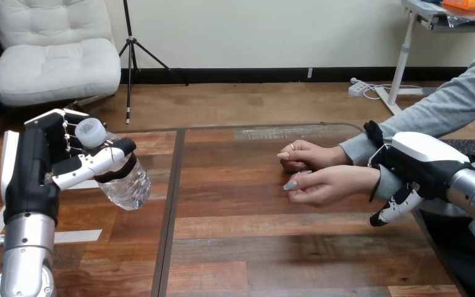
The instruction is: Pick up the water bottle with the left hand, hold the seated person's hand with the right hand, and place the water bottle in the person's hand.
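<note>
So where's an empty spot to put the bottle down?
The middle of the table, between the water bottle in the left robot hand and the person's hands, is bare, and so is the near edge. It's crowded at the right, where the right robot hand grips the person's wrist.

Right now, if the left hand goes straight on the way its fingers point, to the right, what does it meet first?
Probably the person's nearer hand, mid-table; bare table lies between. Depth is unclear, so the left hand with the water bottle might pass above it.
</note>
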